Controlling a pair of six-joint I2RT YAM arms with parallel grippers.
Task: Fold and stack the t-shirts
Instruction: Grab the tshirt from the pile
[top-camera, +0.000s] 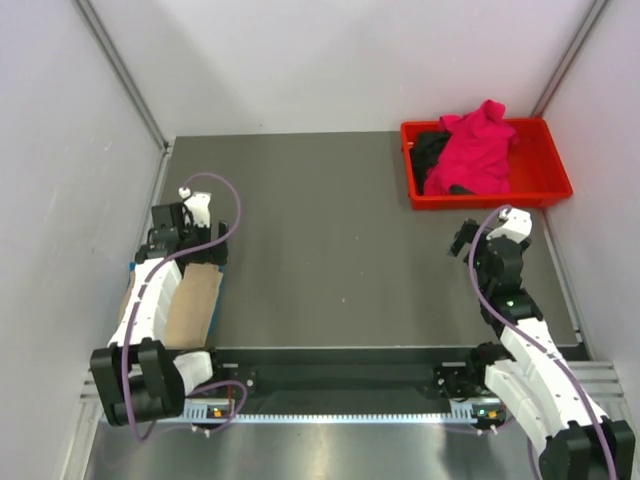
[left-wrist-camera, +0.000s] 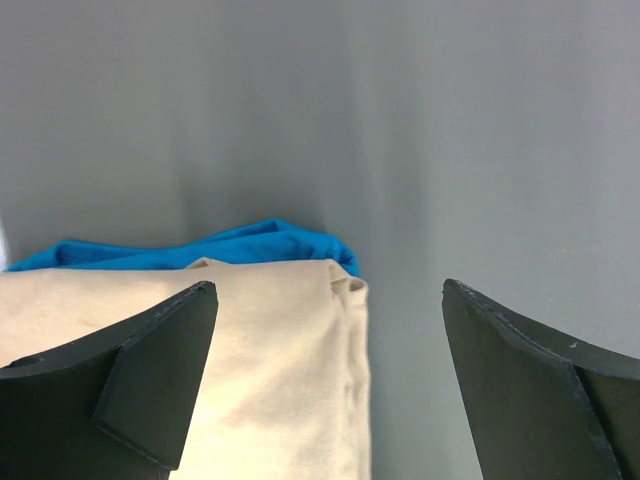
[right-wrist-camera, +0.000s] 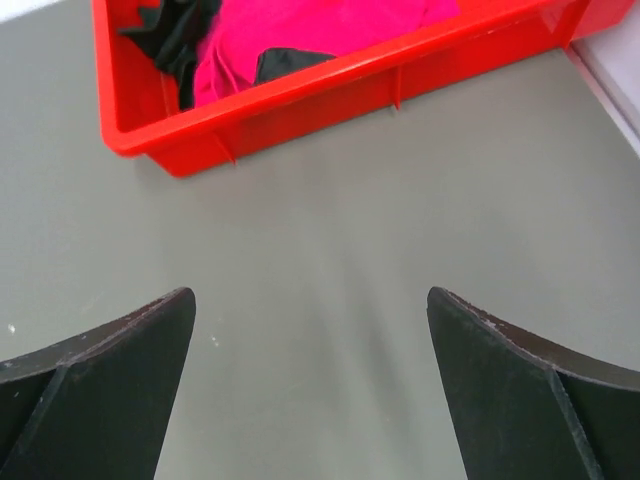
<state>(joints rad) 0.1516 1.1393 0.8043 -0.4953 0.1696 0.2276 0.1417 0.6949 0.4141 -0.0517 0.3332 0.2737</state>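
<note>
Near left of the table (top-camera: 330, 250): a folded tan t-shirt (left-wrist-camera: 270, 340) laid flat atop a blue cloth (left-wrist-camera: 240, 245), with the left gripper (left-wrist-camera: 330, 300) hanging just over its far end, jaws spread wide and gripping nothing. Far right: a pink t-shirt (top-camera: 478, 150) heaped unfolded beside and over a black t-shirt (top-camera: 428, 150) inside the red tray (top-camera: 500, 200). Short of that tray, above bare table, the right gripper (right-wrist-camera: 310, 300) — jaws likewise parted and empty.

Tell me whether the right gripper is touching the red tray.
Apart. The right wrist view shows the right gripper open, with a strip of grey table between it and the near wall of the red tray.
</note>
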